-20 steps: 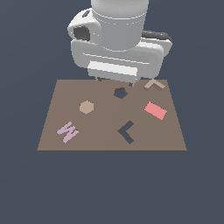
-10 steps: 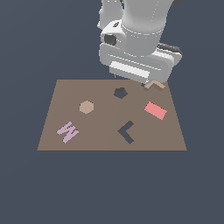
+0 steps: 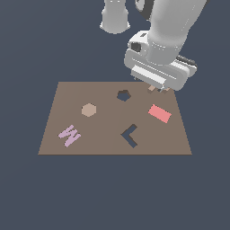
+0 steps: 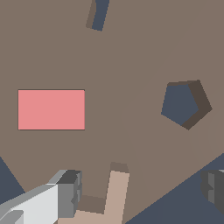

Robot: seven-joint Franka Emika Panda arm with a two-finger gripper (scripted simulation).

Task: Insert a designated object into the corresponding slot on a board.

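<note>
The jaws stand apart around the tan L-shaped block [image 4: 109, 197]; the chevron slot [image 3: 130, 135] lies empty.

A red rectangle [image 3: 160, 113] lies flat toward the exterior view's right. A tan hexagon [image 3: 89, 109] sits left of centre. A pink W-shaped piece [image 3: 69, 134] lies at the near left. A dark pentagon hole [image 3: 123, 95] opens at the far middle.
</note>
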